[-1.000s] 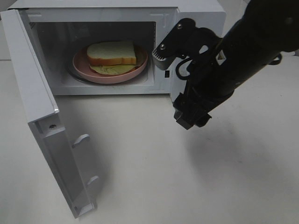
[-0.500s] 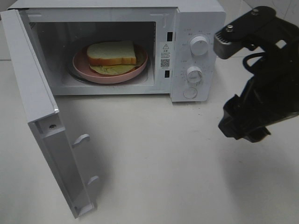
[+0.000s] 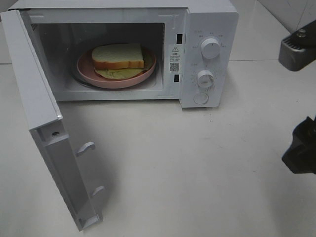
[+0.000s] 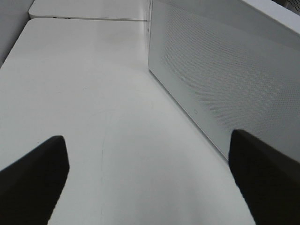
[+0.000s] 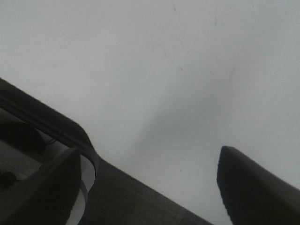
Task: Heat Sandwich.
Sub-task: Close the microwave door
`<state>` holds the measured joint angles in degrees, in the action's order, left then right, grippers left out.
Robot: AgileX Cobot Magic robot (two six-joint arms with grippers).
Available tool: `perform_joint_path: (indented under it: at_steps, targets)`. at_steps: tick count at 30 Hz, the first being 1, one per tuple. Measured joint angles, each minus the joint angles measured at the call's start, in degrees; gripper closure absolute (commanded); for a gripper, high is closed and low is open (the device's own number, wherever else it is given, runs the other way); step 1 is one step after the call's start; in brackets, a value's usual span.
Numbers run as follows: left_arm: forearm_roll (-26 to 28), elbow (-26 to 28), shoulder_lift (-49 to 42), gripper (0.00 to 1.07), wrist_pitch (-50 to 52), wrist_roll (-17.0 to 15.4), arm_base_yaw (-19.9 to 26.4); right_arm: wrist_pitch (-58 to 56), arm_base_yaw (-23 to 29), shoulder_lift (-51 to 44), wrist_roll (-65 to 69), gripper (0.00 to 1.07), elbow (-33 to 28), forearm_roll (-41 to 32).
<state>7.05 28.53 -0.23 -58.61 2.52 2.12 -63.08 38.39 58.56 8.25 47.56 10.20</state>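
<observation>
Pink plate (image 3: pixel 85 69) with the sandwich (image 3: pixel 118 56) sits inside the microwave (image 3: pixel 217 19), door (image 3: pixel 34 98) standing wide at 9 o'clock. Left gripper (image 4: pixel 147 183) and right gripper (image 5: pixel 150 187) both spread, empty as far as I can tell. Remaining: shut door, set dials (image 3: pixel 211 48).

White tabletop (image 3: pixel 197 168), white microwave (image 3: pixel 217 24) standing on it, door (image 3: pixel 37 89) open

Right pincer (image 3: pixel 299 101) pulled back from microwave (image 3: pixel 210 22) front to right edge; knobs (image 3: pixel 210 48) now uncovered.
</observation>
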Motion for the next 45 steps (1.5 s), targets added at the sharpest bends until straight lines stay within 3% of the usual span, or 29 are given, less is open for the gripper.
perform_joint_path:
  at_steps: [7, 13, 19, 27, 40, 45]
  targets:
    - [0.0, 0.0, 0.0, 0.19, 0.0, 0.0, 0.0, -3.4, -1.1, -6.1, 0.0, 0.31, 0.0, -0.5]
    - [0.0, 0.0, 0.0, 0.19, 0.0, 0.0, 0.0, -4.7, -9.6, -14.0, -0.1, 0.31, 0.0, -1.0]
    - [0.0, 0.0, 0.0, 0.19, 0.0, 0.0, 0.0, -4.8, -14.8, -20.9, -0.3, 0.31, -0.7, -1.1]
    - [0.0, 0.0, 0.0, 0.19, 0.0, 0.0, 0.0, -2.6, -25.3, -35.8, -1.8, 0.31, -9.7, -2.9]
    - [0.0, 0.0, 0.0, 0.19, 0.0, 0.0, 0.0, 2.1, -34.1, -51.7, -2.4, 0.31, -18.1, -4.6]
    - [0.0, 0.0, 0.0, 0.19, 0.0, 0.0, 0.0, 3.0, -36.0, -55.3, -3.7, 0.31, -18.5, -5.8]
